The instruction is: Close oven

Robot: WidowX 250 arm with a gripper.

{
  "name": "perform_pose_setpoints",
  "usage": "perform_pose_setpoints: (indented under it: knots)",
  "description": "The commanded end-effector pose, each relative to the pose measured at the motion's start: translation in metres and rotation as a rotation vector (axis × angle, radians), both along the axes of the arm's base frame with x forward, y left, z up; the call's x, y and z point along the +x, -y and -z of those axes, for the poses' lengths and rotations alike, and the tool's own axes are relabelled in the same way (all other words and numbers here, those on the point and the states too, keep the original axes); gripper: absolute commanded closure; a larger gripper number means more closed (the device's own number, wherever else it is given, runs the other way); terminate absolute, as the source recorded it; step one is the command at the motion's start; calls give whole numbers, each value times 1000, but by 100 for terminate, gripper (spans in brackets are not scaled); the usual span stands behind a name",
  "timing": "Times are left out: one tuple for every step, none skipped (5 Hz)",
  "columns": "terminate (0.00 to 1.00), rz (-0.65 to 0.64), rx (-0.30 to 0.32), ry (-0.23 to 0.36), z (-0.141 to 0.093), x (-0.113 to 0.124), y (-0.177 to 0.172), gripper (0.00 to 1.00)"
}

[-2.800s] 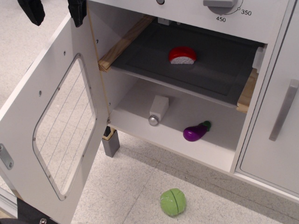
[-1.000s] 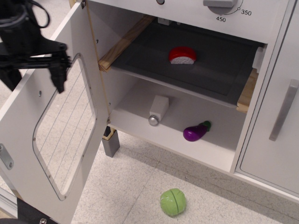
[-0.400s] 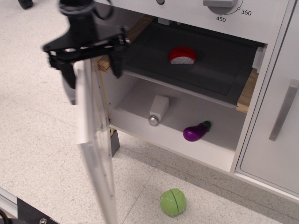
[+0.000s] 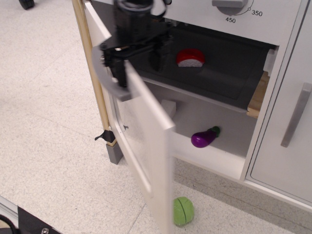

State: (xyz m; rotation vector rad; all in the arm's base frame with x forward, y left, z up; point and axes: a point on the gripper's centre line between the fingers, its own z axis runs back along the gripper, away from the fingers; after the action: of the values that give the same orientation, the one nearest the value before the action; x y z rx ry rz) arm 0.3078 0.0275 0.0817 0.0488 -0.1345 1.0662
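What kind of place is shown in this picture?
Probably a toy play kitchen set on a speckled floor, not a real one. The white oven has a temperature dial marked 450 and 350, and plastic food lies about: an eggplant inside, a green cabbage on the floor.

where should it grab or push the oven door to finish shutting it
Push rather than grip: the oven door stands half shut, hinged at the left, with its free edge swung out toward the camera. Press the outer face near that free edge, where leverage looks best. The gripper sits at the door's upper edge.
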Motion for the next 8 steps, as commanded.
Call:
perform_pose_setpoints:
  knots:
    - [0,43,-28,112,-27,19,9,0]
    - [0,96,-8,194,-49,-4,4,0]
    - [0,216,-18,178,-68,-34,-2,0]
    - [0,333,34,137,-58,-60,-11,0]
    - [0,590,70,54,-15,-81,-22,0]
    - [0,763,150,46,21,-91,-22,0]
    - [0,910,142,66,38,-88,-9,0]
    - [0,964,119,104,40,-73,4,0]
